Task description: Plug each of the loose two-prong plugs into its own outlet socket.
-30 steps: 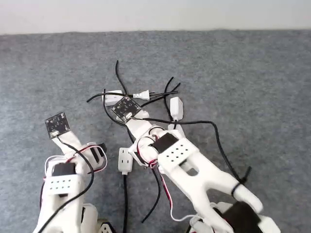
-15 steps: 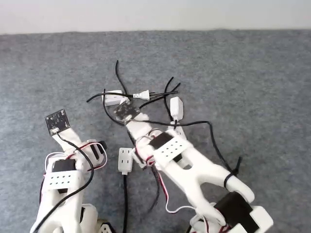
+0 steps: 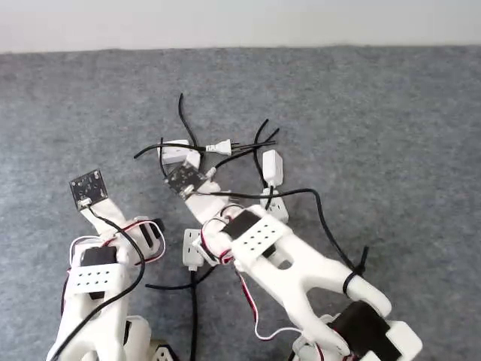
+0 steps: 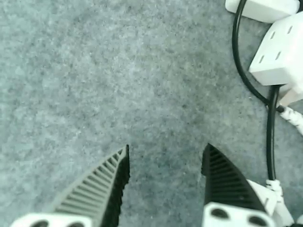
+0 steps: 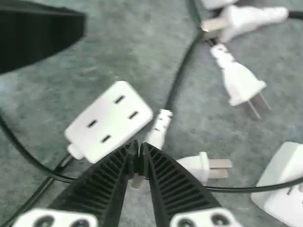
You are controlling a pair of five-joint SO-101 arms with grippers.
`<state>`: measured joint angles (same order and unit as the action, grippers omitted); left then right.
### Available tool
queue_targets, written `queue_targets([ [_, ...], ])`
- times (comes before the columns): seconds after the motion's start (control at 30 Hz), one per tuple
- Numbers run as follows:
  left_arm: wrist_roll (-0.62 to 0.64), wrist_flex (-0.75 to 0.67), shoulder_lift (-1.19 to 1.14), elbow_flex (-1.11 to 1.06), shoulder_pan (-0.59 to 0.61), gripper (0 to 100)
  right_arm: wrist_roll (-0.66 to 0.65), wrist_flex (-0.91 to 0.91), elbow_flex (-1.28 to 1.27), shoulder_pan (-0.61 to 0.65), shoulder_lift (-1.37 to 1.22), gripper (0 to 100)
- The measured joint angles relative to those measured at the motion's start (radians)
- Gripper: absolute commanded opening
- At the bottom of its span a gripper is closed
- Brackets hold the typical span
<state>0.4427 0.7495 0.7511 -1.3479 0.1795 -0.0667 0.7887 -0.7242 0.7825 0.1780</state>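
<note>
My right gripper (image 5: pixel 138 147) is shut, empty, just over a white two-prong plug (image 5: pixel 157 128). Its strain relief and black cord stick out past the fingertips. It sits right beside a white outlet socket (image 5: pixel 109 120), which lies near the front of the carpet (image 3: pixel 190 254). Two loose plugs lie close by, one (image 5: pixel 241 80) farther off and one (image 5: pixel 201 168) next to the fingers. Another plug (image 3: pixel 219 147) lies at the back between two more sockets (image 3: pixel 174 153) (image 3: pixel 272 167). My left gripper (image 4: pixel 166 150) is open over bare carpet, with a socket (image 4: pixel 279 61) off to its side.
Black cords (image 3: pixel 327 218) loop across the grey carpet (image 3: pixel 391 120) around and under the right arm (image 3: pixel 263 237). One cord (image 3: pixel 169 286) runs in front between the two arms. The left arm (image 3: pixel 94 274) stands at the front left. A white wall (image 3: pixel 240 22) borders the far edge.
The right arm has swung left and nearer to the front socket, dragging its cords along. A black cord now lies between the arms. The left arm has barely shifted.
</note>
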Motion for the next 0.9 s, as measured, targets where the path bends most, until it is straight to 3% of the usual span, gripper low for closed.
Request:
queue_targets([
  [0.9,0.000,0.000,0.000,0.000,0.000,23,0.005,-0.002,0.035,-0.097,-0.106,1.0],
])
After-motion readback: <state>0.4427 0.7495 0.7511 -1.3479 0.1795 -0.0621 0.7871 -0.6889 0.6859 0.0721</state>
